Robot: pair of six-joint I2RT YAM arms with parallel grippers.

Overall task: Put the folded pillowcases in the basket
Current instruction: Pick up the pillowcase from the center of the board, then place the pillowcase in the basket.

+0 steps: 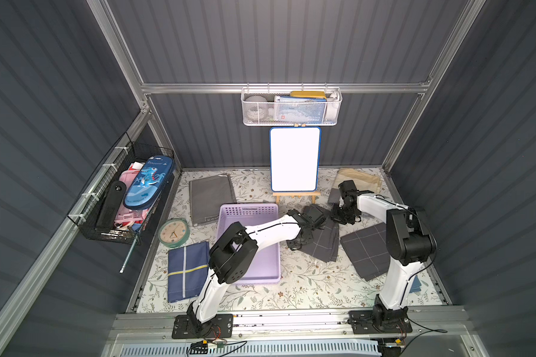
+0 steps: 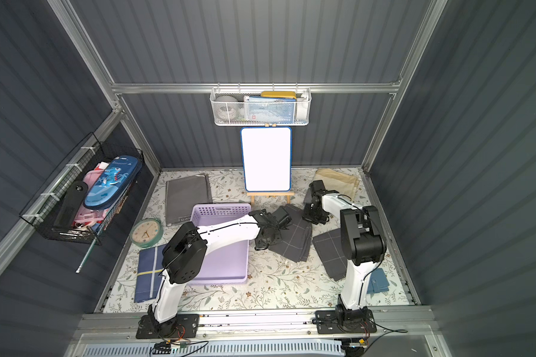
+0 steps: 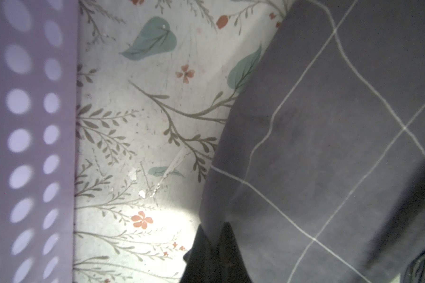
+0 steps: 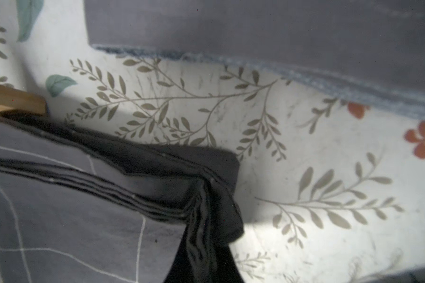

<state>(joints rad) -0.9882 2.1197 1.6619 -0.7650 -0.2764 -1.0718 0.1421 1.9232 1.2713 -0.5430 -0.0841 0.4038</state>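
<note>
The folded checked pillowcase [image 1: 325,244] lies on the bench [image 1: 291,278] just beside the basket [image 1: 248,209], not yet in it, with the left pincer [image 1: 300,242] and the right pincer [image 1: 342,218] each closed tight on one edge, presumably to lift it without unfolding.

the basket [image 1: 248,211] is only partly open from above — the left arm [image 1: 273,230] slants across it from its near left corner out over its right wall, leaving its far end and near right corner bare. right of the basket a thin strip of bare floral mat [image 3: 138,137] runs along the wall, then the folded pillowcase [image 1: 325,244] blocks. behind its far right corner stands the whiteboard [image 1: 294,159] on its easel [image 1: 296,194]. a grey cloth [image 1: 211,197] and a clock [image 1: 174,232] crowd its left side, a navy cloth [image 1: 186,272] its near left corner. in front of the basket the mat lies bare.
</note>
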